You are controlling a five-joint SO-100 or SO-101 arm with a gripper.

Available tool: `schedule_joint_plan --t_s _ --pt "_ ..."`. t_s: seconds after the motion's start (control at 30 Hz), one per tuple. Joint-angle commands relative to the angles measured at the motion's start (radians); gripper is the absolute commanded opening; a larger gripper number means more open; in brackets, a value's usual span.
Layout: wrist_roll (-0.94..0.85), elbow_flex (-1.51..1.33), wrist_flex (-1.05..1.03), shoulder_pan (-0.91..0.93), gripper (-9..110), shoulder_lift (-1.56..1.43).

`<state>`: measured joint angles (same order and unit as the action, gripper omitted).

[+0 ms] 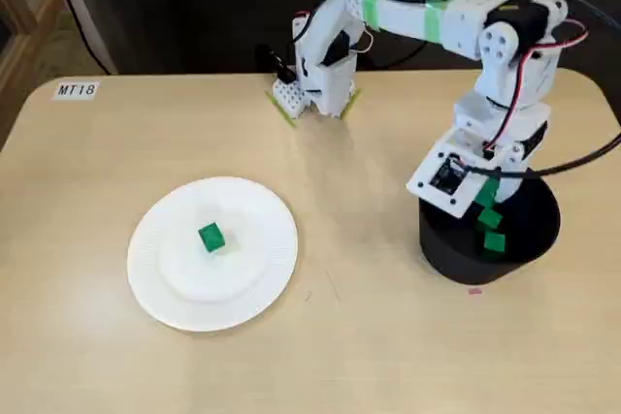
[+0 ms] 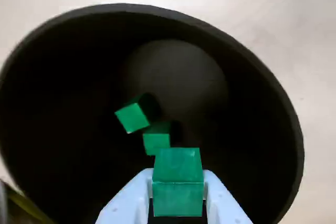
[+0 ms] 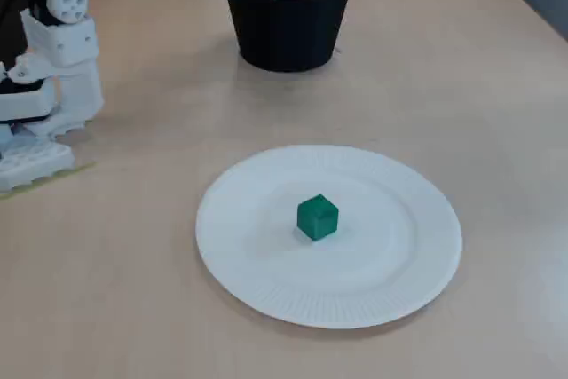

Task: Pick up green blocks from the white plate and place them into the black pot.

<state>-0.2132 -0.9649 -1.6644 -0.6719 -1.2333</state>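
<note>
Pale wood-grain bench [image 1: 388, 356] fills both fixed views, with a dark gap behind its far edge. At the far left of a fixed view a small white label [image 1: 76, 90] reading MT18 lies by the corner, well apart from the claw [image 2: 178, 192]. Next comes the white plate [image 1: 155, 283], also well to the left of the claw and clear of it, carrying a lone green block [image 1: 211, 237] near its middle, slightly turned. Further right, behind and to the left of the claw, the arm's base [image 1: 320, 84] stands at the back edge of the bench. The white arm [image 1: 456, 21], banded with green tape, reaches rightward and bends down. At the right the claw hangs just inside the mouth of the black pot [image 1: 441, 259], which sits directly beneath it. In the wrist view the claw is closed to the width of a held green block [image 2: 177, 169], a pale finger [image 2: 131, 203] pressed against each side and the block's top face level. Below the claw, on the pot's dark floor, lie a tilted block [image 2: 132, 117] and, just beside it, a second loose block [image 2: 156, 142].
</note>
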Motion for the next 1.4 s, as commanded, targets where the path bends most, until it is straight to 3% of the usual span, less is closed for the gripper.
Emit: schedule_joint_plan --t_s 0.0,0.1,0.2,0.23,0.4,0.5,0.6,0.77,0.93,1.03,1.17,1.37 --pt "-0.009 -0.003 0.002 0.012 -2 -0.071" --pt "0.006 -0.005 0.002 0.018 0 -0.089" --pt "-0.049 -0.011 0.002 0.009 31 -0.133" --pt "-0.058 -0.011 0.003 0.008 37 -0.144" --pt "-0.054 -0.012 0.005 0.023 45 -0.169" --pt "-0.04 -0.012 0.005 0.034 34 -0.183" --pt "0.017 -0.011 0.005 0.08 -2 -0.233" --pt "0.014 -0.101 0.005 0.261 -2 -0.451" --pt "0.054 -0.322 0.057 0.609 -2 -0.747" --pt "0.141 -0.646 0.273 0.816 -2 -0.988" --pt "0.308 -1.126 0.618 0.943 -2 -1.308" --pt "0.276 -1.131 0.595 0.923 -2 -1.054"
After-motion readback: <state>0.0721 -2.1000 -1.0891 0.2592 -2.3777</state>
